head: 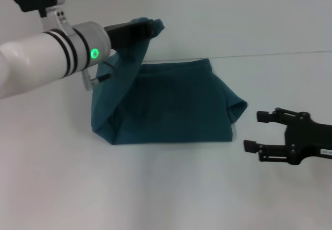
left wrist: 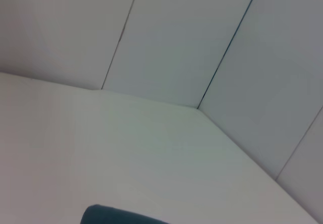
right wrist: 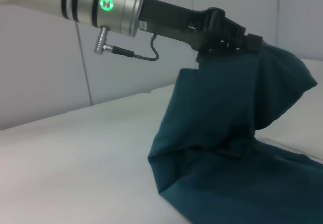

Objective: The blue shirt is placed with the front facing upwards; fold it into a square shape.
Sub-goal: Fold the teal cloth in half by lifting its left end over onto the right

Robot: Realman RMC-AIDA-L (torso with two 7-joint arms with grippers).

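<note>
The blue shirt (head: 171, 103) lies partly folded on the white table, no lettering showing. Its left part is lifted into a peak above the table. My left gripper (head: 150, 27) is shut on that raised cloth near the far edge of the shirt; the right wrist view shows the left gripper (right wrist: 247, 41) pinching the blue shirt (right wrist: 237, 148), which hangs down from it in a drape. A small dark teal bit of the blue shirt (left wrist: 113, 216) shows in the left wrist view. My right gripper (head: 255, 131) hovers open just right of the shirt, holding nothing.
The white table (head: 155, 188) stretches wide in front of the shirt. A pale panelled wall (left wrist: 192, 37) stands behind the table's far edge (head: 280, 55).
</note>
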